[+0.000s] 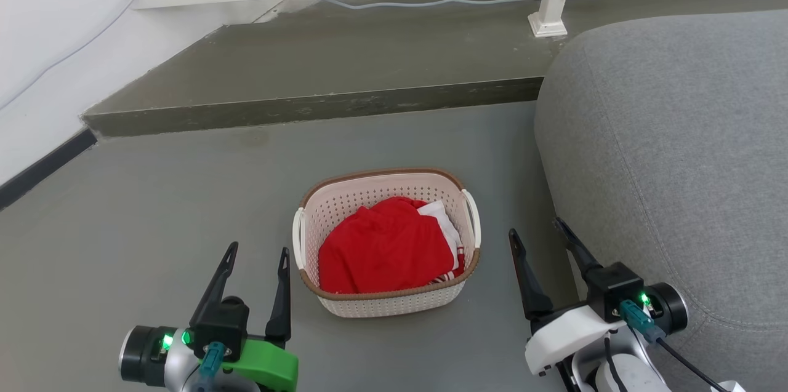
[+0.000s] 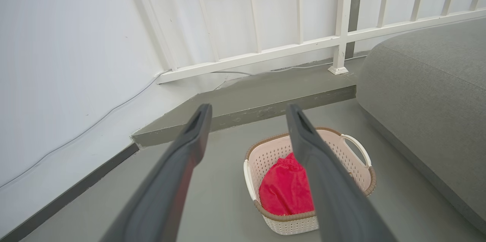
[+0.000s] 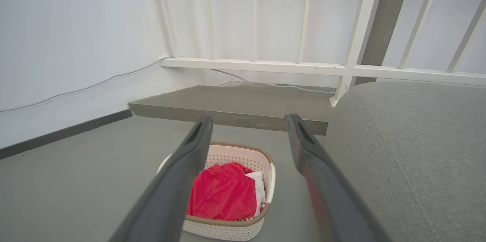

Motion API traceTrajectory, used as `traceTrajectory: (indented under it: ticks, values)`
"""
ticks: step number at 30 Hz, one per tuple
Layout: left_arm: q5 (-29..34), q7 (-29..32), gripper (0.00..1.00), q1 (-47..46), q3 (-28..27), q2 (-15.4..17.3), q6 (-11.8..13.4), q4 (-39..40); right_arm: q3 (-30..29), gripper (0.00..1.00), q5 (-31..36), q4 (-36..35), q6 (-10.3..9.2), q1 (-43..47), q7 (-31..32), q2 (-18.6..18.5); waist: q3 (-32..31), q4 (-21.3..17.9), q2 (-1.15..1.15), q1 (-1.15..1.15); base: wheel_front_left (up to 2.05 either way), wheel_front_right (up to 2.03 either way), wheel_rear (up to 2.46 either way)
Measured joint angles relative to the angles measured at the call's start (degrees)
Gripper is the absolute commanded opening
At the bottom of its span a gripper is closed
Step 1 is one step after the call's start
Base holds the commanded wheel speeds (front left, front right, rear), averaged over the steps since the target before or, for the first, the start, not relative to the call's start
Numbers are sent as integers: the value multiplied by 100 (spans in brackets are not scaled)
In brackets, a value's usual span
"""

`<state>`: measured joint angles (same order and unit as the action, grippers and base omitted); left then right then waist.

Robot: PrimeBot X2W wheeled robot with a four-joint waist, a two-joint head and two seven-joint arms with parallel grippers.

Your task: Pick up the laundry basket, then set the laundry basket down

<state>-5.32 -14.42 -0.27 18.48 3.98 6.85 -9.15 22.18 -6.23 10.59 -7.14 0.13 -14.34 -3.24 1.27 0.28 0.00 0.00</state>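
Laundry basket lifting has not started yet. The left gripper and the right gripper are both open and hold nothing. They wait one on each side of the laundry basket, near it but not touching. It sits on the grey floor with a red cloth inside, close to a big grey cushion. Next, I think each gripper must reach a white handle, close on it, and lift evenly.
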Motion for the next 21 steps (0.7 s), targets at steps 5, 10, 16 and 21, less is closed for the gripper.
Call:
traceTrajectory:
  ticks: [5,10,16,21]
  values:
    - [-1,0,100,0,-8,-8,0,-3,0,100,-1,-1,-1,-1,-1,0,8,5,0,0,0,0,0]
    - [-2,0,100,0,-20,-24,0,-13,0,100,-2,-1,-1,-2,-1,0,13,9,0,0,0,0,0]
    - [-3,0,100,0,-29,-43,0,-25,7,100,-2,-1,-2,-4,-1,2,19,11,0,0,0,0,0]
    - [-12,0,100,0,-36,-60,0,-34,12,100,-5,-1,-2,-7,-1,2,23,13,0,0,0,0,0]
